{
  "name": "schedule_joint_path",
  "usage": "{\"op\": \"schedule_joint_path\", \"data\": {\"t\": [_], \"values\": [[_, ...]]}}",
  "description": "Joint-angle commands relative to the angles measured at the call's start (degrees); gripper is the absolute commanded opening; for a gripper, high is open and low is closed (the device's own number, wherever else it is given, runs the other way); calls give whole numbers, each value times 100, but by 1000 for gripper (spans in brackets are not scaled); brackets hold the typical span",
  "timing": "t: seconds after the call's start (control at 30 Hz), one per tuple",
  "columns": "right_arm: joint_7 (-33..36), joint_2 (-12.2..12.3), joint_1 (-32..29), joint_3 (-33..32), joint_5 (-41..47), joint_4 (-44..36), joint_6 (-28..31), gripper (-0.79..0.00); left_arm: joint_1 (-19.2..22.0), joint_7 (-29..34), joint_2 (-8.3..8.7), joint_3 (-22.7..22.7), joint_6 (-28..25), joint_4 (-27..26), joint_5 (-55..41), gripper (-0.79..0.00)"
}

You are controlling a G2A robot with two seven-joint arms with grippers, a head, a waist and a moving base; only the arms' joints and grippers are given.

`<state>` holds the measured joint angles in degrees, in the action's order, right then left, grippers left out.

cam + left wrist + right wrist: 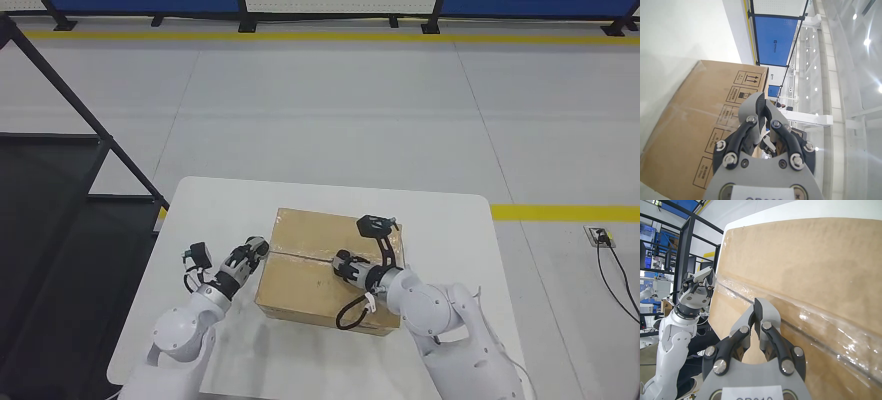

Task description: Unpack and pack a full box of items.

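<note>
A closed brown cardboard box (330,265) sits in the middle of the white table (430,215), its top seam sealed with clear tape (810,321). My left gripper (256,250) is shut with nothing in it, at the box's left side by the end of the seam; the left wrist view has the printed side of the box (696,117) just beyond the gripper (762,105). My right gripper (343,264) is shut too, its tips (756,311) down on the taped seam near the middle of the lid. The left gripper (709,278) also appears in the right wrist view.
A black metal frame (70,110) stands off the table's left side. Bare tabletop lies in front of the box, behind it and to its right. Yellow floor lines (565,212) run beyond the table.
</note>
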<state>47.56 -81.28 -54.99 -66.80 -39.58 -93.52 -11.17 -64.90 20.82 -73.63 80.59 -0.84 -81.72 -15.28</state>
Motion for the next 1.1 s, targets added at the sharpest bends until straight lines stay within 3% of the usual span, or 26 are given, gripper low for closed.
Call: {"op": "schedule_joint_path", "data": {"t": [0.0,1.07], "values": [[1,4,2,3,6,-6,-6,-785,6,-22,-6,-26,-13,49,-21,-785],[-18,81,-39,35,47,-56,-83,-785,-4,-259,-66,-231,-214,561,-106,-785]]}}
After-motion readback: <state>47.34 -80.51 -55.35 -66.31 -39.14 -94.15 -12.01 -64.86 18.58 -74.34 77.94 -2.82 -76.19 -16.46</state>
